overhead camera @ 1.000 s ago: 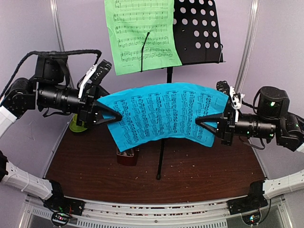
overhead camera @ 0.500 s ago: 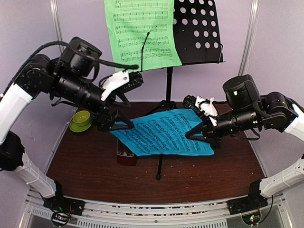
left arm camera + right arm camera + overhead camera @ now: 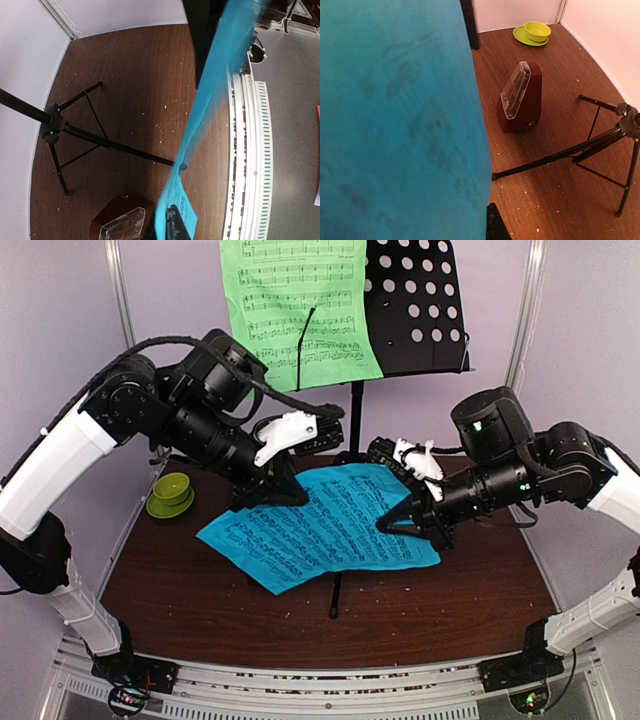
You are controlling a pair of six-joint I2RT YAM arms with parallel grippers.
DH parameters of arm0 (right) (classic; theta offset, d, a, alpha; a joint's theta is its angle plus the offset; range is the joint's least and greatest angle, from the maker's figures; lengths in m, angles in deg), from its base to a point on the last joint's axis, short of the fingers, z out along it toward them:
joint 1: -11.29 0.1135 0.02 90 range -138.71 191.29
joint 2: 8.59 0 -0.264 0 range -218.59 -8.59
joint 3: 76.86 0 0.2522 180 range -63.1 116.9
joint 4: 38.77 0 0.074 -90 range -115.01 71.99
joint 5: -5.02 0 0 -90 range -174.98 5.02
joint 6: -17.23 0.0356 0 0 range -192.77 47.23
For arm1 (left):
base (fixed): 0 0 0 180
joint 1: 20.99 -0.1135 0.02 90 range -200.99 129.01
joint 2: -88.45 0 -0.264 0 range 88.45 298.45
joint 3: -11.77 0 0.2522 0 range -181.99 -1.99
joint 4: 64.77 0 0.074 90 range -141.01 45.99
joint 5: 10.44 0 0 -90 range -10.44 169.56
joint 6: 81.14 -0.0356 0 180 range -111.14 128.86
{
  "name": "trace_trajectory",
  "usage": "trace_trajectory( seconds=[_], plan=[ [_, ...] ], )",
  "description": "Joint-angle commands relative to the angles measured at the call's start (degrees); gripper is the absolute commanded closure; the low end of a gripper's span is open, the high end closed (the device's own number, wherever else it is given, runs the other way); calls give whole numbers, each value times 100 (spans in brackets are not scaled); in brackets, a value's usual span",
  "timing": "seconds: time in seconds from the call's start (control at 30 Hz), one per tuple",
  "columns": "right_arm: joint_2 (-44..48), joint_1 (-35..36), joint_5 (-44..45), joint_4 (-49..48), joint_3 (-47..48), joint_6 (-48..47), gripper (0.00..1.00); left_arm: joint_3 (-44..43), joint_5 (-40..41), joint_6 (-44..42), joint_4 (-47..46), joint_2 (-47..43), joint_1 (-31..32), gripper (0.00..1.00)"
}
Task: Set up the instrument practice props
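A blue sheet of music (image 3: 320, 530) hangs slanted over the table's middle, held between both grippers. My left gripper (image 3: 283, 492) is shut on its far left edge, and the sheet (image 3: 200, 125) runs edge-on past that finger (image 3: 176, 229). On the sheet's right edge my right gripper (image 3: 393, 524) is shut. The sheet's back (image 3: 400, 125) fills the left of the right wrist view. The green sheet (image 3: 300, 310) lies on the black music stand's punched desk (image 3: 420, 300). The reddish-brown metronome (image 3: 520, 97) (image 3: 120, 225) stands on the table below the blue sheet, hidden in the top view.
A lime-green bowl on a saucer (image 3: 172, 494) (image 3: 535, 32) sits at the table's left. The stand's pole (image 3: 355, 420) and tripod legs (image 3: 75, 135) (image 3: 600, 145) spread over the table's middle. Pale walls close the sides, and a metal rail (image 3: 245, 165) runs along the near edge.
Both arms swung inward and down, bringing the blue sheet from a high stretched span to a low slant. The left gripper opened, then shut again on the sheet's far edge, leaving its left corner free.
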Motion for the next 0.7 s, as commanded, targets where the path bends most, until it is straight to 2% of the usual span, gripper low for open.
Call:
trace_trajectory(
  seconds=[0.0, 0.03, 0.07, 0.13, 0.2, 0.3, 0.43, 0.57, 0.67],
  plan=[
    [260, -29, -199, -464, -249, 172, 71, 40, -62, 17, -218, -182, 17, 100],
    [466, -73, -243, -839, -584, 314, 55, 216, -58, 99, -376, -324, 1, 100],
    [718, -119, -261, -1361, -1050, 474, 46, 442, -62, 210, -559, -473, -33, 100],
    [1237, -244, -189, -2272, -1946, 819, 33, 828, -153, 484, -916, -820, -167, 100],
    [1638, -367, -36, -2834, -2686, 1054, 26, 1105, -170, 742, -1208, -1126, -283, 100],
    [1791, -477, 417, -3023, -3304, 1170, 25, 1375, -95, 1074, -1615, -1522, -347, 100],
    [1416, -564, 871, -3298, -3912, 1183, 26, 1644, -10, 1483, -2140, -1901, -395, 100],
    [917, -721, 178, -4278, -4347, 1411, 21, 1752, -60, 1801, -2639, -2135, -551, 100],
    [313, -767, -272, -4852, -4246, 1641, 17, 1576, -214, 1941, -2901, -2186, -828, 100]
  ],
)
